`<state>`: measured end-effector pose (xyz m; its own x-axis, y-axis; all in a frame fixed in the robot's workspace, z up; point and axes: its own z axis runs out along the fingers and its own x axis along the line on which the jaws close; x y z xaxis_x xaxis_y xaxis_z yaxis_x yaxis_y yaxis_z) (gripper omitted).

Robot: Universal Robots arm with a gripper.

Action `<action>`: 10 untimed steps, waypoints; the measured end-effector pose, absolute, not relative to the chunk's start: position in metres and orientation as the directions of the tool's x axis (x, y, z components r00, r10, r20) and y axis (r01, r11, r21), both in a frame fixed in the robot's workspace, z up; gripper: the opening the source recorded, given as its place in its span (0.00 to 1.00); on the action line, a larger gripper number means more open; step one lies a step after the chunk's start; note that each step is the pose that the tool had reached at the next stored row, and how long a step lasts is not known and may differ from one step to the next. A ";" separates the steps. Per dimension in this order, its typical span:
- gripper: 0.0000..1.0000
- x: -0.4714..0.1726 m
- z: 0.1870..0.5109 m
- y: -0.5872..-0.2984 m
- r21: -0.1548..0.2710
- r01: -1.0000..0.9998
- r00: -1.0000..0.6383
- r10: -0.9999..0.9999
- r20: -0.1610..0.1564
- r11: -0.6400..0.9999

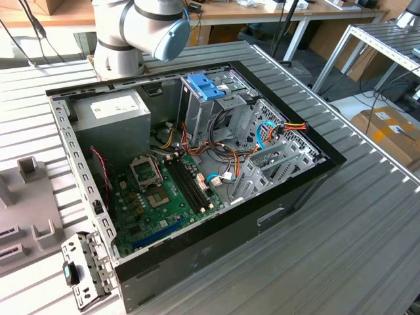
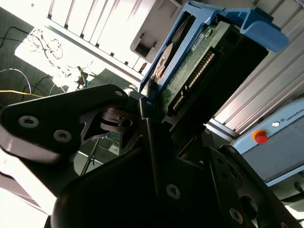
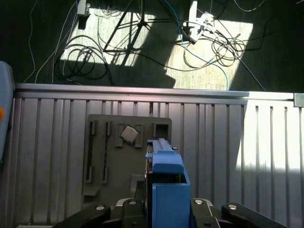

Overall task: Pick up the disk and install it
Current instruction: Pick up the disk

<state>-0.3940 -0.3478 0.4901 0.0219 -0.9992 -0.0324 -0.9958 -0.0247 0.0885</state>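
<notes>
Exterior view, case: an open black desktop computer case [image 1: 315,172] lies on the ribbed aluminium table [image 1: 354,256], with its green motherboard [image 1: 164,197] facing up.
Exterior view, drive end: a paler blue slotted plastic tray [image 1: 205,85] sits on top of the metal drive cage [image 1: 223,115], near the big grey metal supply box [image 1: 111,115].
Exterior view, in the way: red, yellow and blue cable bundles [image 1: 289,126] spill beside the cage. I'd judge them the likeliest snag.
Exterior view, aside: a pale grey moulded parts holder [image 1: 26,216] lies at the exterior view's left, apart from the case.
Second wrist view, hold: the gripper [image 2: 159,111] is clamped on the disk [image 2: 204,57], a flat dark hard drive with bright blue plastic rails. Its green circuit-board face is turned to this camera.
Second wrist view, long axis: it runs crosswise to the fingers [image 2: 146,118].
Second wrist view, around: a pale console with a red button [image 2: 259,137] stands close by.
First wrist view, position: the disk is seen edge-on and hangs above the parts holder, where a square silver chip [image 3: 129,134] rests. It is clear of both.
First wrist view, beyond: past the table edge, loose floor cables [image 3: 213,42] lie in sunlight.
Judgement: the disk is carried over the holder's end of the table, so the case lies off to one side, not beneath it.
</notes>
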 end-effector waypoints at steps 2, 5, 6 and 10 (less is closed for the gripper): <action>0.36 -0.392 0.490 -0.348 0.088 -0.996 0.022 -0.999 -0.032 -0.025; 0.36 -0.386 0.490 -0.348 0.088 -0.996 0.022 -0.999 -0.032 -0.025; 0.36 -0.385 0.490 -0.348 0.088 -0.996 0.022 -0.999 -0.032 -0.025; 0.36 -0.380 0.490 -0.348 0.088 -0.996 0.022 -0.999 -0.032 -0.025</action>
<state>-0.3799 -0.3478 0.4901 0.0219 -0.9992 -0.0324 -0.9958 -0.0246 0.0885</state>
